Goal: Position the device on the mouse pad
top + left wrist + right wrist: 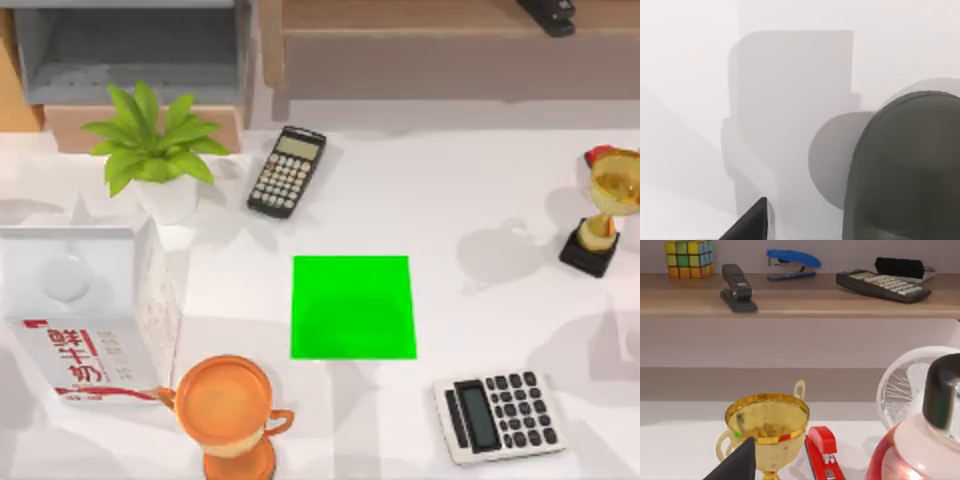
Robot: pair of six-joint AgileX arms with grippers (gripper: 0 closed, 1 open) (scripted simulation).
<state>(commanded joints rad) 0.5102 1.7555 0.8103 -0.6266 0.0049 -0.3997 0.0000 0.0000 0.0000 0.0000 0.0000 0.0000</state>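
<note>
The bright green mouse pad [353, 307] lies flat near the middle of the white tabletop [470, 200] in the top view, with nothing on it. Two calculators sit apart from it: a dark calculator [287, 171] lies tilted above and to the left of the pad, and a pale calculator [499, 416] lies in the lower right of the frame, just below and right of the pad's corner. A potted plant [152, 150] stands in the upper left, a milk carton [85, 315] stands at the left edge, and an orange cup [226, 415] stands at the bottom, left of the pad. A gold trophy [606, 210] stands at the right edge. In the right wrist view the gold trophy [767, 427] is close by, with a red stapler [823, 452] just beside it, a white fan [912, 385] and a bottle with a black cap [940, 405] to the right; a wooden shelf [800, 302] behind carries a colour cube [688, 258], a black stapler [737, 288], a blue stapler [791, 262] and another calculator [882, 286]. A dark tip of the right gripper [737, 462] shows at the bottom edge, and a dark tip of the left gripper [752, 222] shows over bare white surface; I cannot tell how either pair of jaws stands.
</note>
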